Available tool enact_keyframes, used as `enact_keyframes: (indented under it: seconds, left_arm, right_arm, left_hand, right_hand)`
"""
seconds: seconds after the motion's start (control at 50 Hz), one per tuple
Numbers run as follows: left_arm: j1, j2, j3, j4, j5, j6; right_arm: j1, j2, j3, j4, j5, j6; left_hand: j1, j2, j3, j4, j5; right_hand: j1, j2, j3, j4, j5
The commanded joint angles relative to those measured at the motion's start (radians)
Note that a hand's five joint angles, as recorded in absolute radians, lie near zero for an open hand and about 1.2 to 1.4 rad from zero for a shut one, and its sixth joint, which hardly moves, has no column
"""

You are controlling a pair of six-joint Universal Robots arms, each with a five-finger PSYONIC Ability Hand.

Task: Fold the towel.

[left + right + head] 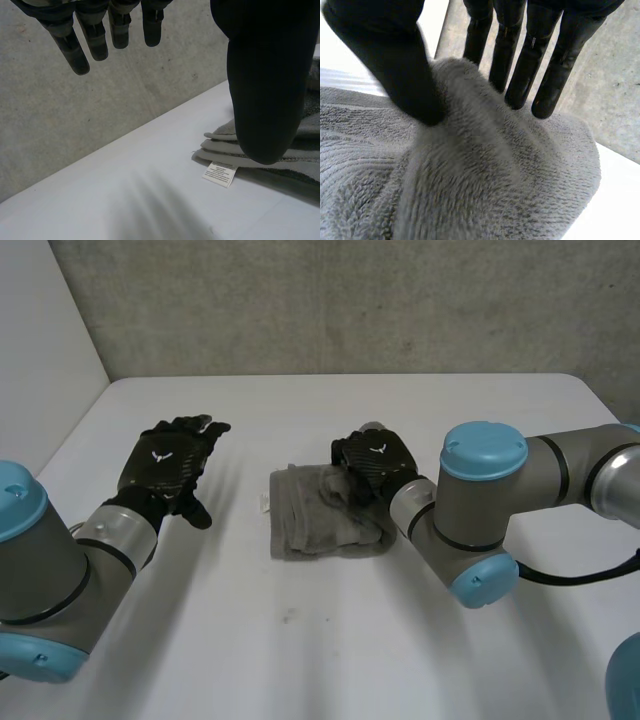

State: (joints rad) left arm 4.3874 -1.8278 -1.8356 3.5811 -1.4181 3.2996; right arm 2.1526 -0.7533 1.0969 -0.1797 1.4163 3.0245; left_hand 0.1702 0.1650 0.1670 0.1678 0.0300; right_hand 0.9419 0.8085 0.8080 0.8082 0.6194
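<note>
A grey towel lies folded into a thick stack in the middle of the white table, with a small white label sticking out from its layered edge on the side facing the left hand. The right hand rests on the far right part of the towel. In the right wrist view its thumb and straight fingers pinch a raised ridge of the cloth between them. The left hand hovers above bare table well to the left of the towel, released, with its fingers straight and spread and nothing in them. A grey concrete wall stands behind the table, and the right arm reaches across the table's right side.
</note>
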Motion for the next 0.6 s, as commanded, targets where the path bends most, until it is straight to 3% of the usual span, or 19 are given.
enact_keyframes:
  seconds: [0.02, 0.16, 0.2, 0.4, 0.5, 0.52, 0.54, 0.56, 0.58, 0.6]
  left_arm:
    - [0.0, 0.001, -0.007, 0.001, 0.001, 0.0]
    - [0.004, 0.001, -0.008, 0.001, 0.001, 0.002]
    - [0.009, 0.001, -0.008, 0.001, 0.001, 0.0]
    - [0.018, 0.002, -0.019, 0.001, 0.001, 0.002]
    - [0.023, 0.001, -0.014, 0.004, 0.001, 0.002]
    - [0.023, 0.001, -0.014, 0.004, 0.001, 0.002]
    - [0.024, 0.002, -0.011, 0.008, 0.001, 0.0]
    - [0.024, 0.002, -0.011, 0.008, 0.001, 0.0]
    - [0.024, 0.001, -0.008, 0.013, 0.001, 0.0]
    - [0.024, 0.001, -0.004, 0.018, -0.001, 0.0]
  right_arm:
    - [0.018, 0.009, -0.029, -0.001, -0.01, 0.001]
    - [0.069, -0.003, -0.035, -0.001, -0.085, -0.006]
    - [0.092, -0.003, -0.035, -0.001, -0.15, -0.01]
    - [0.101, 0.026, -0.005, 0.016, -0.318, -0.041]
    - [0.101, 0.034, -0.006, 0.025, -0.33, -0.111]
    - [0.102, 0.037, -0.009, 0.026, -0.315, -0.128]
    - [0.102, 0.037, -0.009, 0.026, -0.315, -0.128]
    - [0.102, 0.037, -0.011, 0.026, -0.292, -0.139]
    - [0.102, 0.034, -0.009, 0.028, -0.263, -0.145]
    - [0.102, 0.034, -0.009, 0.028, -0.263, -0.145]
  left_hand:
    - [0.004, 0.01, 0.008, 0.007, -0.03]
    - [0.004, 0.01, 0.008, 0.007, -0.03]
    - [0.004, 0.01, 0.008, 0.007, -0.03]
    - [0.004, 0.01, 0.008, 0.007, -0.03]
    - [0.004, 0.01, 0.008, 0.007, -0.03]
    - [0.004, 0.01, 0.008, 0.007, -0.03]
    - [0.004, 0.01, 0.008, 0.007, -0.03]
    - [0.004, 0.01, 0.008, 0.007, -0.03]
    - [0.004, 0.01, 0.008, 0.007, -0.03]
    - [0.004, 0.01, 0.008, 0.007, -0.03]
  right_hand:
    - [0.454, 0.588, 0.588, 0.588, 0.602]
    - [0.454, 0.588, 0.588, 0.588, 0.602]
    - [0.454, 0.588, 0.588, 0.588, 0.602]
    - [0.454, 0.588, 0.588, 0.588, 0.602]
    - [0.454, 0.588, 0.588, 0.588, 0.602]
    - [0.063, 0.196, 0.197, 0.197, 0.211]
    - [0.059, 0.193, 0.193, 0.193, 0.207]
    - [-0.464, -0.331, -0.33, -0.33, -0.316]
    - [-0.618, -0.484, -0.484, -0.484, -0.47]
    - [-0.619, -0.486, -0.485, -0.485, -0.471]
